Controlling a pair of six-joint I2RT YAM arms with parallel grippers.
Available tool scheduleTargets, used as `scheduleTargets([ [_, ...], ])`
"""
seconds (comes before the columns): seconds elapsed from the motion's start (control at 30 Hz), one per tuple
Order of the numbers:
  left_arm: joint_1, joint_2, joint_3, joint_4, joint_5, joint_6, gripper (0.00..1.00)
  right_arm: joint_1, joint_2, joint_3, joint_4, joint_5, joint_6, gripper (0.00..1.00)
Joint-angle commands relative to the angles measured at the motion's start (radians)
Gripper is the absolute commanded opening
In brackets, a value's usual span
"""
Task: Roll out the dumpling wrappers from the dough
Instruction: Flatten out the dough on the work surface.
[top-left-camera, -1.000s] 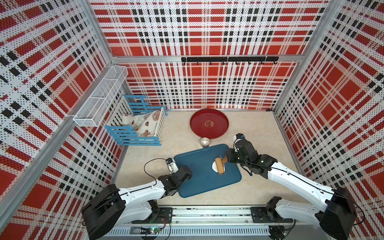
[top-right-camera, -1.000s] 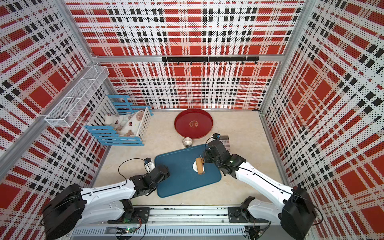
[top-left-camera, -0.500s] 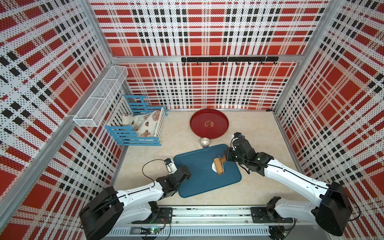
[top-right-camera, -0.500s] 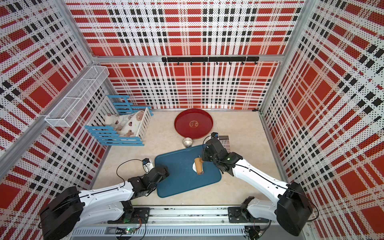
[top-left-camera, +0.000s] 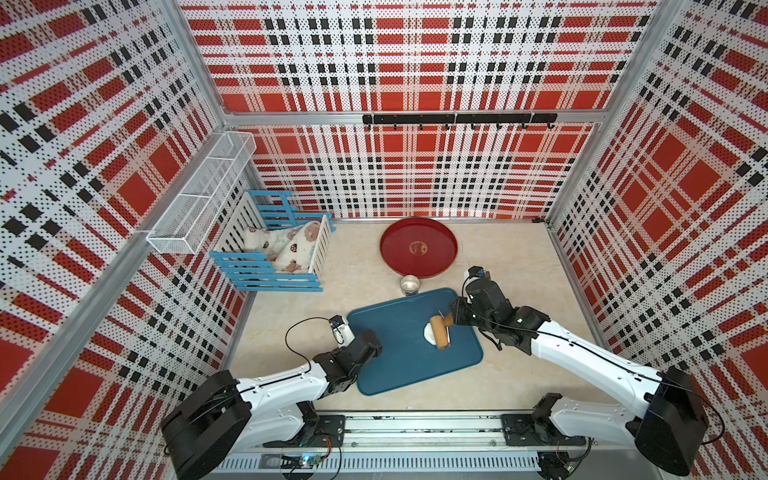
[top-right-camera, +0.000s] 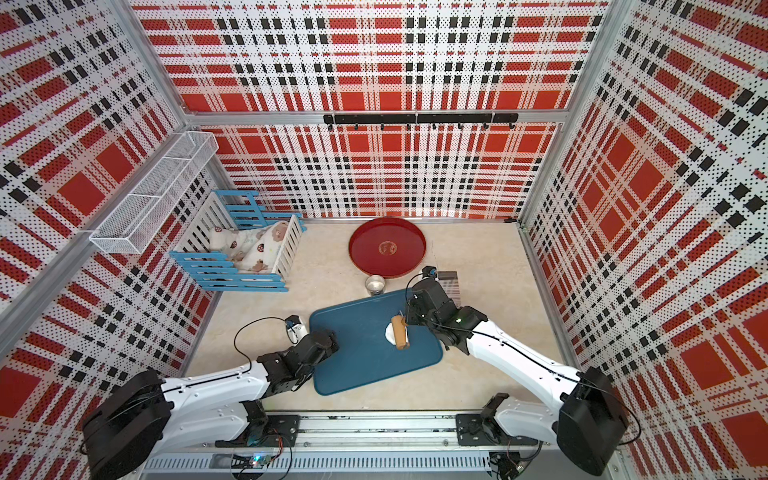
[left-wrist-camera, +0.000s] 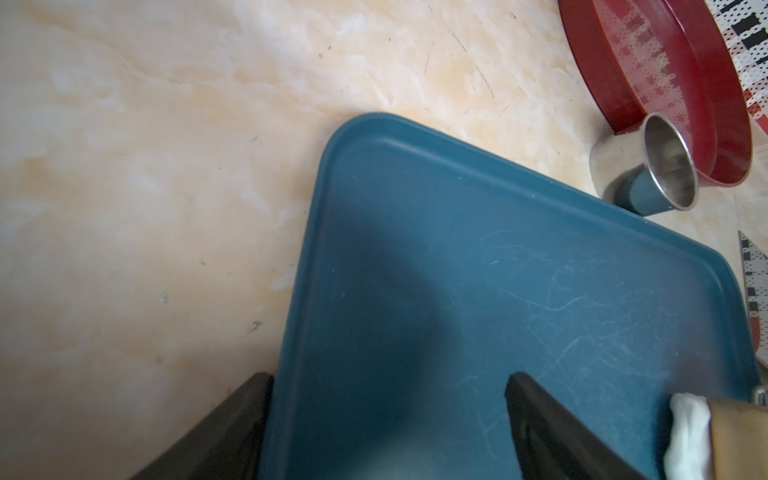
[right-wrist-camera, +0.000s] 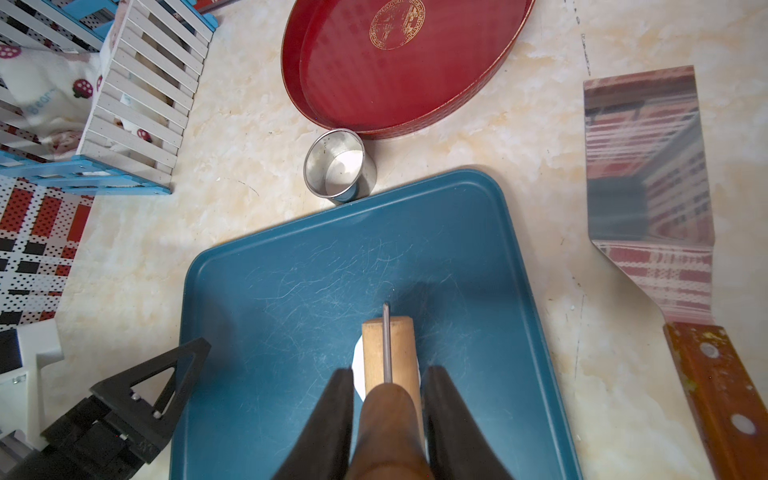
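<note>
In both top views the dough (top-left-camera: 427, 331) is a small white piece on the blue tray (top-left-camera: 399, 353), in the part of the tray nearer to the right arm. The wooden roller (top-left-camera: 439, 334) lies on top of the dough. The right gripper (top-left-camera: 455, 318) is above the tray on that side. The left gripper (top-right-camera: 328, 336) is at the opposite edge of the tray.

In the left wrist view the left gripper (left-wrist-camera: 388, 378) has its jaws wide apart and holds nothing. One finger is above the tray (left-wrist-camera: 436, 270) and the other is outside its edge. The metal ring (left-wrist-camera: 648, 170) stands just beside the tray's far edge.

In the right wrist view the right gripper (right-wrist-camera: 390, 374) is clenched on the handle of the roller (right-wrist-camera: 388, 345). The dough (right-wrist-camera: 358, 353) shows white under the roller, on the tray (right-wrist-camera: 291, 291). A spatula (right-wrist-camera: 648, 187) lies on the table beside the tray, apart from it.
</note>
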Motion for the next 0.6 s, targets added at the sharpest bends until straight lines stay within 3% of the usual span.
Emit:
scheduleTargets([
  [0.0, 0.004, 0.0, -0.006, 0.019, 0.03, 0.002, 0.91, -0.013, -0.005, -0.037, -0.132, 0.057, -0.046, 0.0],
  [0.33, 0.009, 0.0, -0.014, 0.028, 0.032, 0.003, 0.91, -0.016, -0.001, -0.033, -0.101, -0.017, -0.045, 0.0],
  [0.57, 0.013, -0.003, -0.019, 0.031, 0.036, 0.007, 0.91, -0.026, -0.048, 0.005, -0.096, 0.007, -0.038, 0.0],
])
